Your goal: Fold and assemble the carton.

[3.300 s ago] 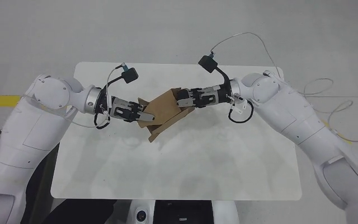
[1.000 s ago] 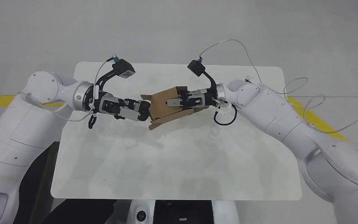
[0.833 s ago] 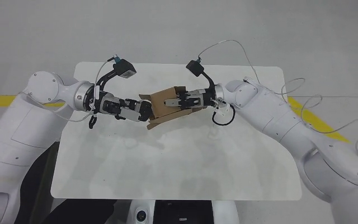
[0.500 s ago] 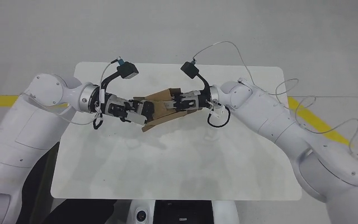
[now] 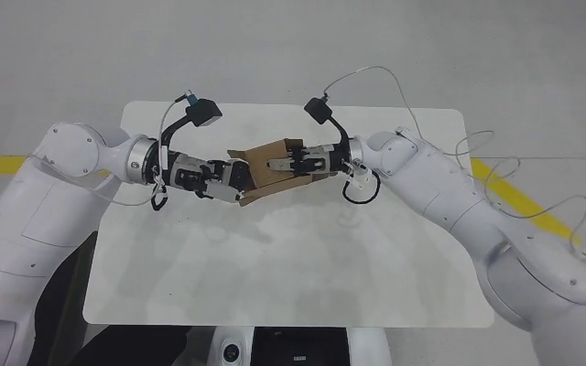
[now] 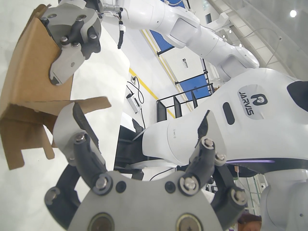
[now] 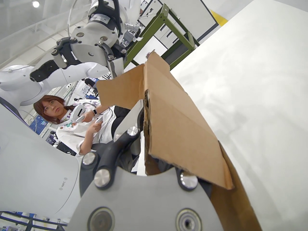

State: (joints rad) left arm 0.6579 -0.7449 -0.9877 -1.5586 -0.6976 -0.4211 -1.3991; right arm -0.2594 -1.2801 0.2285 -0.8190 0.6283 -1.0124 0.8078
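Observation:
The brown cardboard carton hangs half unfolded above the middle of the white table. My right gripper comes in from the right and is shut on one carton panel. In the left wrist view the same gripper pinches the panel's edge. My left gripper stands open at the carton's left end. One of its fingers rests against a loose flap, and the other finger stands far off it. Notched flaps hang below the fold.
The bare table top spreads out on all sides beneath the carton. Thin cables arch over the right arm at the table's back right. A green shelf frame stands beyond the table's edge.
Both arms drew closer together and the carton swung from steeply tilted to nearly level. In the last half second it shifted a little right and back.

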